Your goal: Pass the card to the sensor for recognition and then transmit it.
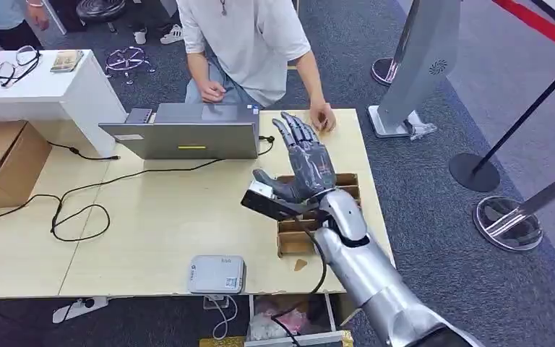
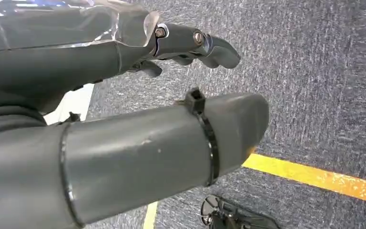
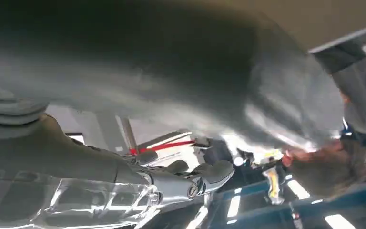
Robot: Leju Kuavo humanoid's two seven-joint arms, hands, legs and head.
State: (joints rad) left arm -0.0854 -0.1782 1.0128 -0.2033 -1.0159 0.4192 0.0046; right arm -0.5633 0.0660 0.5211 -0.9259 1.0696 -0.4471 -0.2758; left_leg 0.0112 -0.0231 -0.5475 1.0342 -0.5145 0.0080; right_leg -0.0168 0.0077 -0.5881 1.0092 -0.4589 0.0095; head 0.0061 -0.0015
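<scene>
Your right hand (image 1: pixel 305 168) is open and empty, fingers (image 1: pixel 293 131) spread; the sensor (image 1: pixel 216 274) is lying nearer you, leftward on the surface (image 1: pixel 152 217).

Demo floor in an office hall
Grey carpet (image 1: pixel 433 210), barrier posts (image 1: pixel 475 172) (red tape), laptop (image 1: pixel 191 131) on a pale tabletop (image 1: pixel 152 224).

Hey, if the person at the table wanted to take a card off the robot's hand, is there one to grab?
No, there's no card in the robot's hand to take. The right hand is open, and what sticks out toward the table's middle is its wrist camera.
</scene>
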